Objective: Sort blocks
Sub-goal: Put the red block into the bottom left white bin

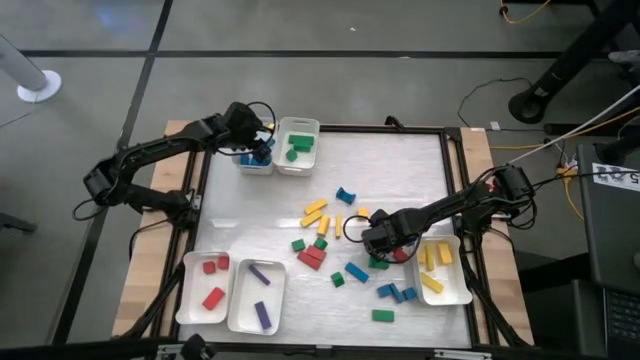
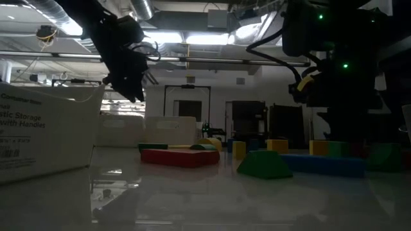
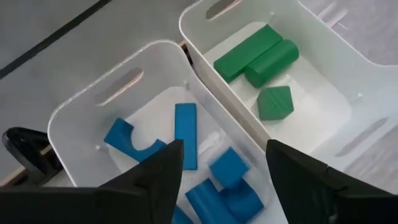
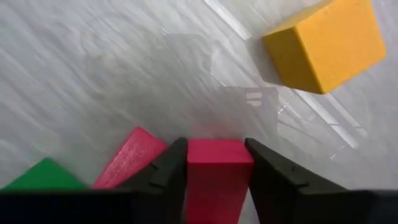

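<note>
Loose blocks (image 1: 322, 252) scatter mid-surface (image 1: 400, 180); two trays (image 1: 298, 146) sit behind, two front-left (image 1: 232, 292), one front-right (image 1: 442, 272).

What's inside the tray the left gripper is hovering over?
Blue blocks: a bar, an arch and some cubes in the white tray. The open left gripper hides the tray's near end.

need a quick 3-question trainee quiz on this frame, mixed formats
1. True or false: the left gripper is open above the white tray of blue blocks.
2. The right gripper has its fingers around a block of which colour? A yellow, B red, C green.
3. Fill in: the white tray beside the blue one holds ___ blocks.

Key: 1 true; 2 B; 3 green
</note>
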Available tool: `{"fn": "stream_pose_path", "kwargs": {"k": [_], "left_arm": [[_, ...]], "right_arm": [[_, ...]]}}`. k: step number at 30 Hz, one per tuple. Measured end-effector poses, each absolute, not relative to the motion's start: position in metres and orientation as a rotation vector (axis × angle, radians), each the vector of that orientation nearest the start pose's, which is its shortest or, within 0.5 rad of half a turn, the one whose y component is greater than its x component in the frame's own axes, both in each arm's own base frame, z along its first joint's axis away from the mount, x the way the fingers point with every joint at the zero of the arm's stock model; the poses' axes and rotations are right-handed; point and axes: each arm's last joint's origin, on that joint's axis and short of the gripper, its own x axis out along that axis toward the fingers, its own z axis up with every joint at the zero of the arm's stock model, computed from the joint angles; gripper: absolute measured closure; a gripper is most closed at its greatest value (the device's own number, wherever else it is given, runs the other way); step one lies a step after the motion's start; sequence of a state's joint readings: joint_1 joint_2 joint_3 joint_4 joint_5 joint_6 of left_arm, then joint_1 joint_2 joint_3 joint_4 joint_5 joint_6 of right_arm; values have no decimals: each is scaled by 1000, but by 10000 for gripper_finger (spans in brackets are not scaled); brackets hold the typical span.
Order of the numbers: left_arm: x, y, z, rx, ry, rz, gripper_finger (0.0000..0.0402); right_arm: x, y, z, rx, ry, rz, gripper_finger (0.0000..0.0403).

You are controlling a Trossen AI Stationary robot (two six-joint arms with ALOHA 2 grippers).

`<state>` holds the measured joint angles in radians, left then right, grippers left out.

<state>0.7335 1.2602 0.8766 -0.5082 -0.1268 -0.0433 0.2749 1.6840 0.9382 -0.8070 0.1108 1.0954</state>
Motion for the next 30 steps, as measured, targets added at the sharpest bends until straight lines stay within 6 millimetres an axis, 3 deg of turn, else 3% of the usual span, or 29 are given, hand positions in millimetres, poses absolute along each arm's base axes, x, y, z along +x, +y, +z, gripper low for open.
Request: {"fn": "stream_pose_path", "kwargs": {"k": [7, 15, 23, 30], "left_arm": [[182, 162, 255, -376, 870, 745, 187], [168, 121, 287, -350, 801, 544, 194], [128, 59, 312, -446, 746, 295, 197], [107, 26, 311, -669, 629, 184, 197]], "right_arm": [[276, 75, 162, 554, 1355, -616, 271], [313, 83, 216, 469, 1175, -440, 263], [357, 94, 261, 354, 724, -153, 261], [378, 100, 286, 162, 392, 6, 263]]}}
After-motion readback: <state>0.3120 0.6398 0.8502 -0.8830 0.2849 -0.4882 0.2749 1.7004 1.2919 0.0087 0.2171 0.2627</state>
